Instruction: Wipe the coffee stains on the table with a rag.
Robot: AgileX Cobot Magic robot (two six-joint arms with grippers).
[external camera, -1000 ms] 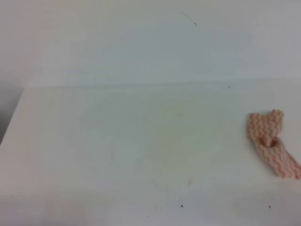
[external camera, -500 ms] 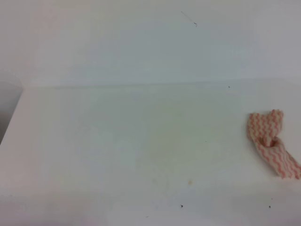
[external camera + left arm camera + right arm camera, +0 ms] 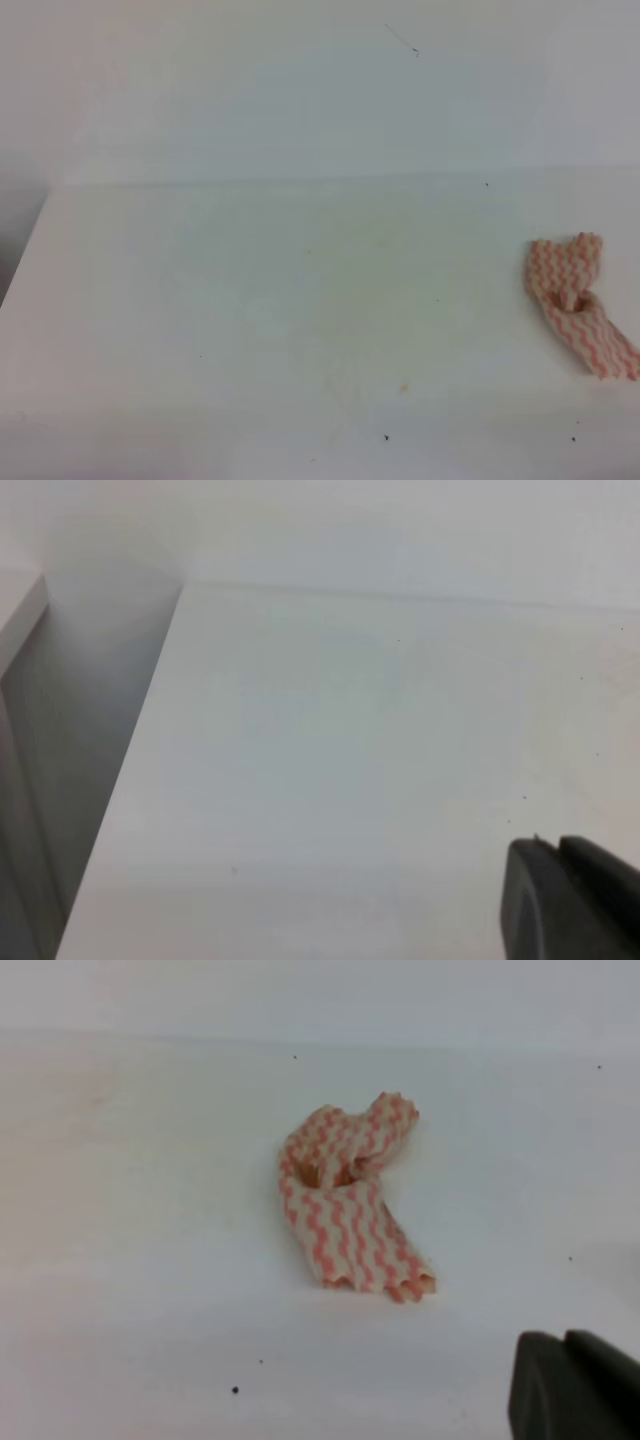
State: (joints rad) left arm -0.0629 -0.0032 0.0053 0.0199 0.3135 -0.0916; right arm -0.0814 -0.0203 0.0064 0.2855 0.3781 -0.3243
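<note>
lying crumpled at the bench's right edge, rag untouched; right fingers clenched and empty, left fingers looking clenched; needing opening wide, pinching the top fold.

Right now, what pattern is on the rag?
Pink-red and white wavy zigzag stripes on the rag, lying crumpled on the table. Clearest in the right wrist view.

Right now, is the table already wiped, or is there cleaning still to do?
It looks mostly done: the table shows no coffee puddle, only a small orange fleck and dark specks. The rag lies crumpled at the right edge, let go; the right gripper sits shut well back from it, holding nothing. At most the fleck remains.
</note>
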